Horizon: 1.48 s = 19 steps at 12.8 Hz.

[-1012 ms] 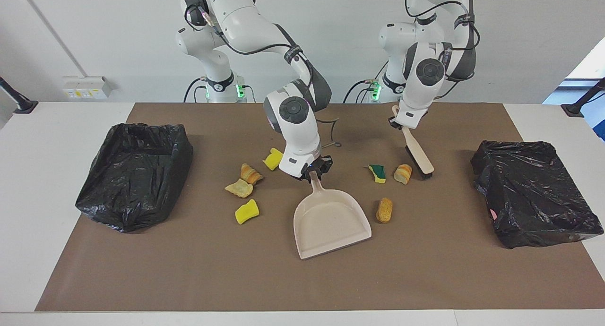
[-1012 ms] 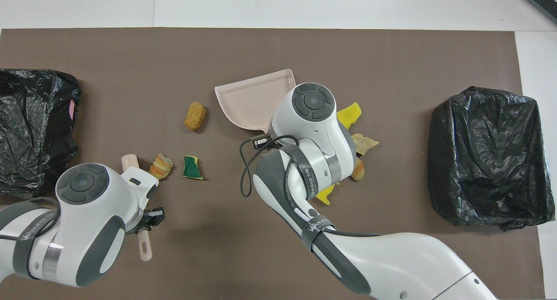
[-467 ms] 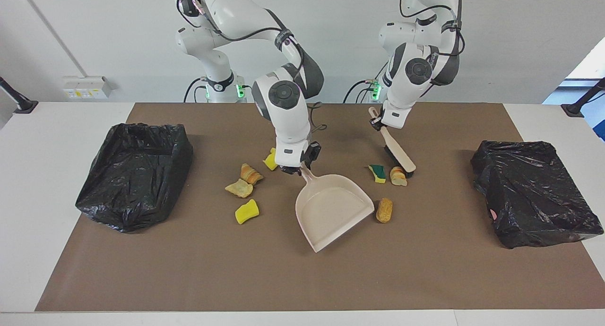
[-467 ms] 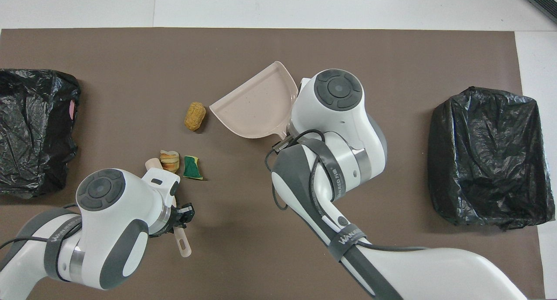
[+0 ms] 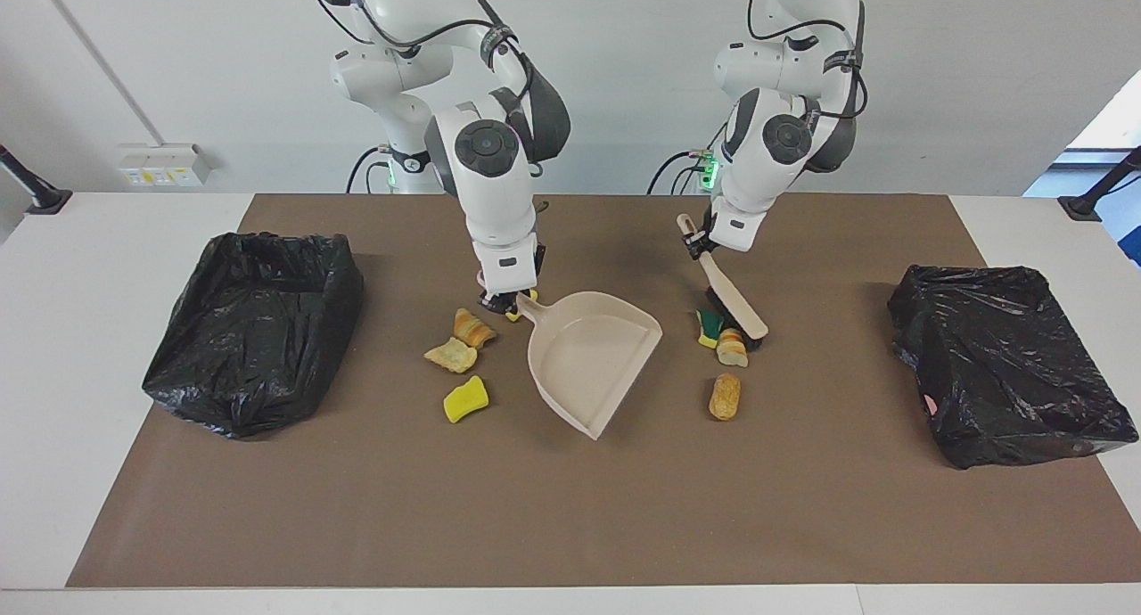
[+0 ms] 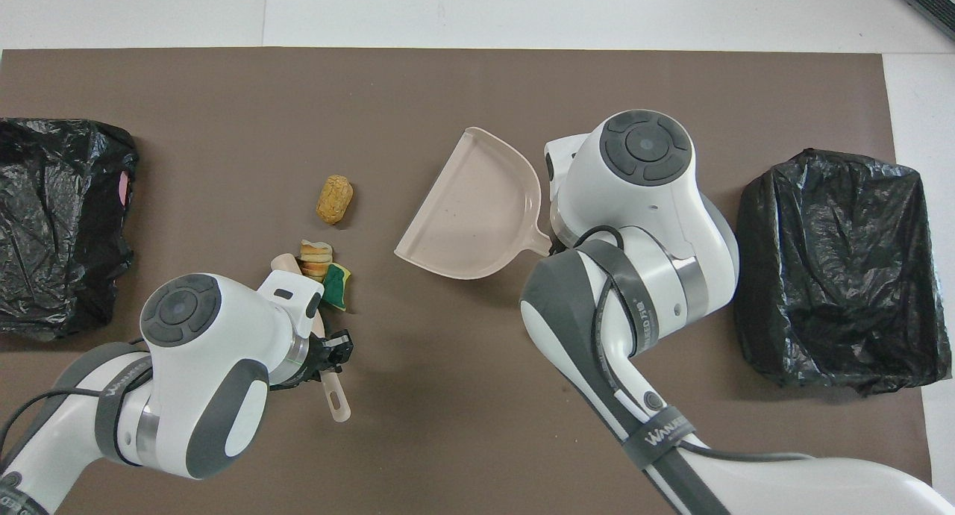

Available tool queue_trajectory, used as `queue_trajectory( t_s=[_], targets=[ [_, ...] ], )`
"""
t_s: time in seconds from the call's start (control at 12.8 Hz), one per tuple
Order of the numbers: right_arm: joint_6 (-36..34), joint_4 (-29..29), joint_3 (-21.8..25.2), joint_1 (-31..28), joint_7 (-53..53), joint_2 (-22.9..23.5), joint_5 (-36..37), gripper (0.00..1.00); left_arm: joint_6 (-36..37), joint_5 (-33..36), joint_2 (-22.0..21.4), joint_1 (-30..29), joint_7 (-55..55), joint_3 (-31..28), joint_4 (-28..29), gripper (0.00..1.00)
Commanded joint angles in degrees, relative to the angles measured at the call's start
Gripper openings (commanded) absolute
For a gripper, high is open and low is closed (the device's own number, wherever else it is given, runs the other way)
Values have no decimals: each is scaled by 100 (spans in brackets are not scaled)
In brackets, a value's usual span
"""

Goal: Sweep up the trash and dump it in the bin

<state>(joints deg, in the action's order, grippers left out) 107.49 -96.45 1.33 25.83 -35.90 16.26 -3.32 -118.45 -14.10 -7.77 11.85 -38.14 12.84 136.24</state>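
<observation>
Left gripper [image 5: 704, 248] clamped on brush [image 5: 733, 305], bristles touching two scraps [image 5: 724, 340] beside the dustpan [image 5: 588, 358]. Right gripper [image 5: 501, 305] clamped on dustpan handle; its open mouth faces those scraps. Sweep goes toward the dustpan mouth.

Dustpan [image 5: 593, 363]: beige plastic, smooth, matt with a faint speckle.
Brush [image 5: 731, 287]: pale smooth handle — dark bristles at the low end.
Bin liners [image 5: 254, 330]: black plastic film, crinkled, glossy where the light catches.
Mat [image 5: 570, 508]: brown, flat and matt, paper-like.
Tabletop [image 5: 107, 241]: white, smooth, slight sheen.
Trash [image 5: 466, 399]: yellow pieces look spongy and porous — the orange-tan chunks rough, crusty.
Arms [image 5: 486, 165]: white glossy shells, dark grey matt joints.
</observation>
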Motion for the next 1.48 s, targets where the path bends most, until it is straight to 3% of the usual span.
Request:
queue_trajectory(
  t_s=[0.0, 0.16, 0.31, 0.7, 1.17, 1.4],
  targets=[
    [-139, -410, -63, -78, -916, -273, 278, 0, 225, -75, -13, 28, 463, -53, -36, 0],
    [-290, -523, -63, 132, -1182, -255, 716, 0, 410, 13, -31, -33, 614, -80, -27, 0],
    [-299, -585, -72, 177, -1200, -273, 736, 0, 577, 528, -40, -217, 762, -62, -27, 0],
    [-45, -831, -72, 590, -699, -194, 736, 0, 193, 593, 144, -139, 1220, -36, -27, 0],
    [299, -1122, -80, 915, -75, -194, 736, 0, -415, 558, 241, 467, 1405, 34, -115, 0],
    [281, -1122, -80, 906, -84, -185, 736, 0, -661, 296, 487, 1064, 1317, 35, -115, 0]
  ],
)
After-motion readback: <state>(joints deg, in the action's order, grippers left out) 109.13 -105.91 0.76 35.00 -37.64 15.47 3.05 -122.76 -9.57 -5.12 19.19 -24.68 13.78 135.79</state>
